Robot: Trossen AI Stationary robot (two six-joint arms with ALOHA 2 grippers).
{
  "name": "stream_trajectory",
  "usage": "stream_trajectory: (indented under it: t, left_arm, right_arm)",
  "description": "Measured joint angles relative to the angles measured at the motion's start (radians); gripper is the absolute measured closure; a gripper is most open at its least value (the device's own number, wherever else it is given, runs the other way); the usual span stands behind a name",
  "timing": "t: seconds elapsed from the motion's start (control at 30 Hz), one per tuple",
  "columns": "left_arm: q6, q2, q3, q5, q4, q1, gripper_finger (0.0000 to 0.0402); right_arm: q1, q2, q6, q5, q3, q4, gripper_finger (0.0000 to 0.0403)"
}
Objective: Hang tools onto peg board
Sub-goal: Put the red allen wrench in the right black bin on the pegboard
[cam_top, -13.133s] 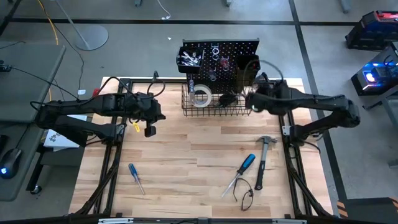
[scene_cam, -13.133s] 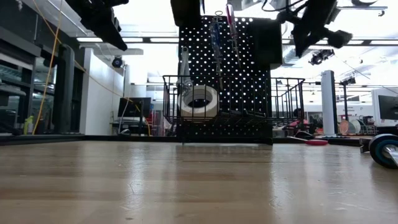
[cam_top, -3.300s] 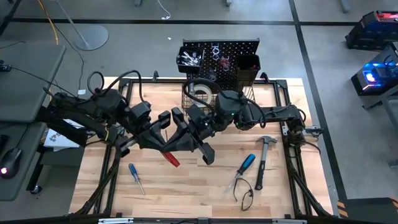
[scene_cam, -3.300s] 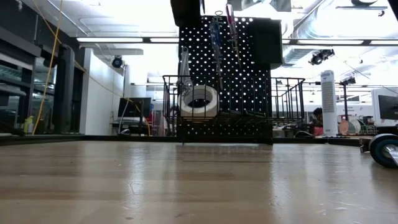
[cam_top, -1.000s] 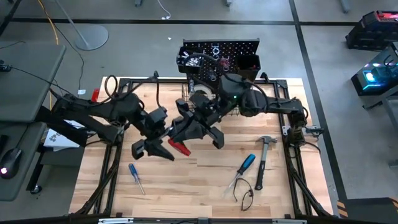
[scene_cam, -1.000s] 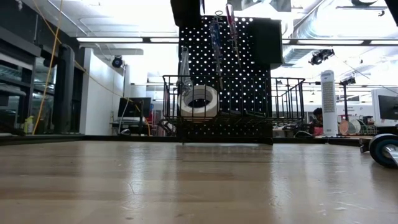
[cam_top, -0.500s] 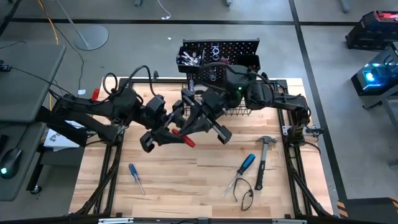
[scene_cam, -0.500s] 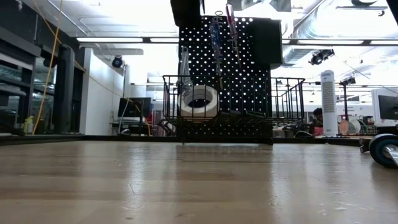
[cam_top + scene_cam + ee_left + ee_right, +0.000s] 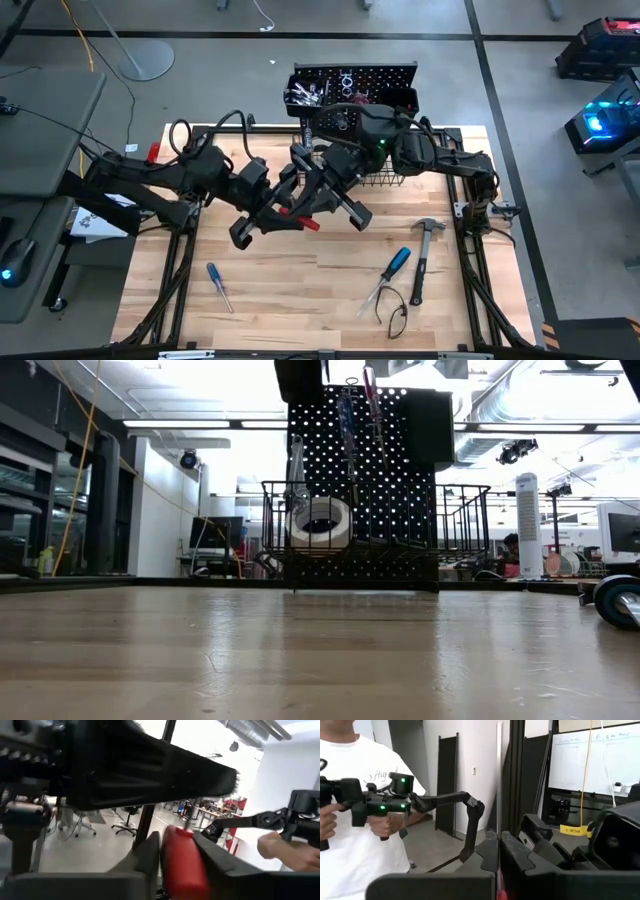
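Pinching a red-handled screwdriver (image 9: 182, 865) from both sides, the left gripper's fingers (image 9: 150, 855) sit against the fat plastic handle. The left gripper (image 9: 283, 213) hangs over mid-table. The right gripper (image 9: 498, 847) meets it from 1 o'clock, its fingers pressed together on what looks like the tool's thin shaft, a sliver of red showing below them.

The screwdriver should handle as light and rigid. The smooth handle could twist in a loose pinch, and the slim metal shaft is slippery, so the broad middle of the handle is the safer hold.

The peg board (image 9: 355, 85) stands at 12 o'clock from the pair, its wire basket (image 9: 385, 180) just behind the right arm.

The shaft and tip are hidden among the crossed arms from above, and the table-level camera catches neither gripper. Whether the right fingers truly clamp the shaft cannot be confirmed. The pegs' free hooks are too small to make out.
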Motion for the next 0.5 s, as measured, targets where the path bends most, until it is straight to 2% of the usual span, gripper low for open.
stream_trajectory:
  t: [0.07, 0.3, 0.4, 0.5]
  left_arm:
    - [0.019, 0.000, 0.000, 0.017, 0.026, 0.004, 0.0352]
    - [0.017, -0.001, 0.000, 0.016, 0.029, 0.008, 0.0355]
    - [0.005, -0.019, 0.001, -0.019, -0.039, 0.014, 0.0355]
    - [0.004, -0.030, -0.003, -0.045, -0.116, 0.023, 0.0355]
  right_arm:
    - [-0.002, 0.000, 0.008, -0.007, 0.000, 0.002, 0.0403]
    - [-0.001, -0.002, 0.051, 0.016, 0.001, 0.010, 0.0400]
    - [-0.001, -0.005, 0.130, 0.098, 0.000, 0.038, 0.0385]
    - [-0.004, -0.024, 0.148, 0.196, -0.002, 0.023, 0.0353]
